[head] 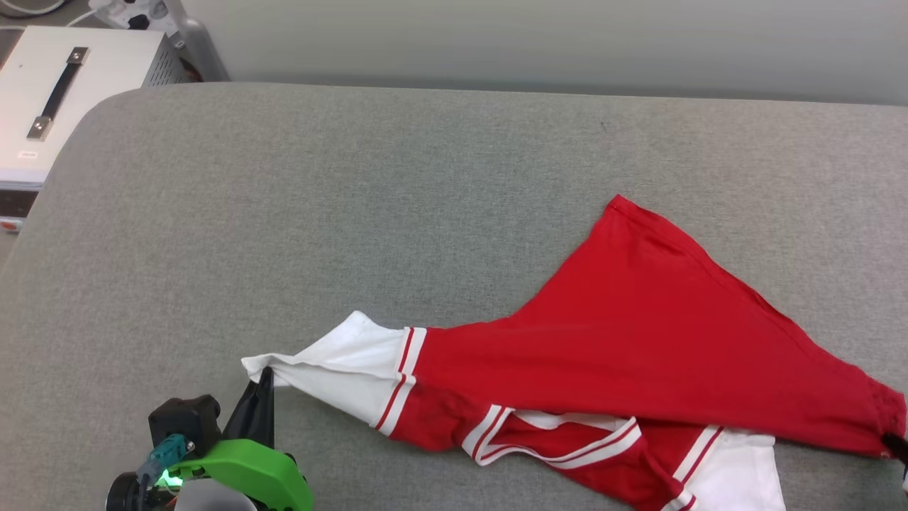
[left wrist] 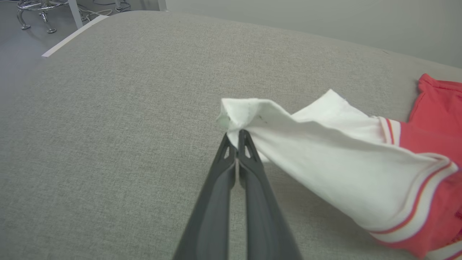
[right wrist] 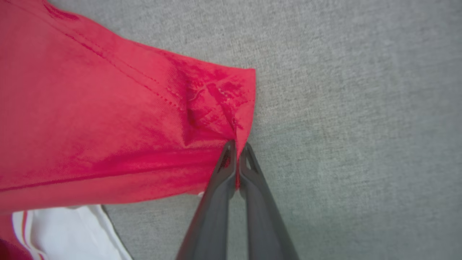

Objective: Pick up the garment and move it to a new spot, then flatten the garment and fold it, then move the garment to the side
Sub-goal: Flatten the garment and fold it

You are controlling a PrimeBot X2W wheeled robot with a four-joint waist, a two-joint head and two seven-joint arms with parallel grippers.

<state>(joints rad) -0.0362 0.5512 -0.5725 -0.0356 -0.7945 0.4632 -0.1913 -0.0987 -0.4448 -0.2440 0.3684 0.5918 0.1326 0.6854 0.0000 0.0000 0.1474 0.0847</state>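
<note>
the red jersey shirt (head: pixel 638 341) lies stretched long across the near right part of the grey fabric-covered surface (head: pixel 355 184), pulled between two pinch points. the left gripper (left wrist: pixel 237 136) has its two dark fingers pressed together on the bunched edge of a white sleeve (left wrist: pixel 325 144) at the shirt's left end. that sleeve is drawn into a taut cone from the fingertips back to its red-white striped trim (head: pixel 402 376). the right gripper (right wrist: pixel 236 148) is likewise clamped tight, nipping a puckered corner of the red hem at the shirt's far right end, the cloth wrinkling around the tips. the red body fans out to a point toward the far side of the surface. the neckline trim (head: pixel 486 429) and the second white sleeve (head: pixel 738 468) lie crumpled along the shirt's near edge. a white box (head: pixel 60 92) with a black handle sits off the surface's far left corner.
</note>
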